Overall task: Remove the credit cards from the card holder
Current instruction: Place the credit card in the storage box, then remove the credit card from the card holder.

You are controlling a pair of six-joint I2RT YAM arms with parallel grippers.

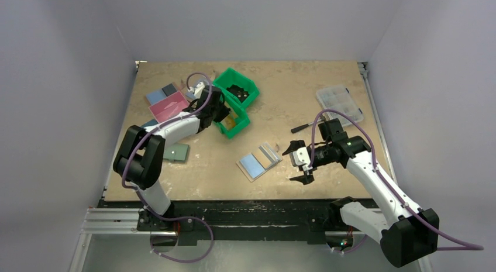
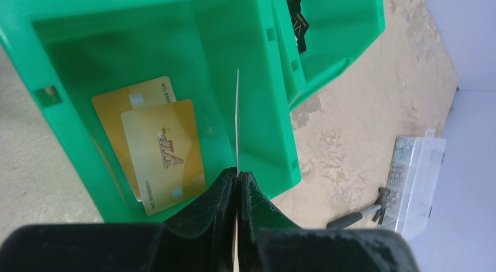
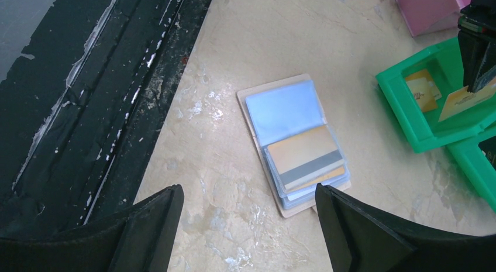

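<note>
While left tool pinches thin card over green plastic bin | right tool apart near flat card holder

I am reading little here. The rear gold credit card lying in the green bin is showing "NO" and digits starting 88 along its edge. The front gold credit card is carrying a slanted logo and small print, both illegible to me.

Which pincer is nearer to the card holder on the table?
The right. The right pincer is open just to the right of the card holder, apart from it. The left pincer is farther away, over the green bin, shut on a card.
</note>
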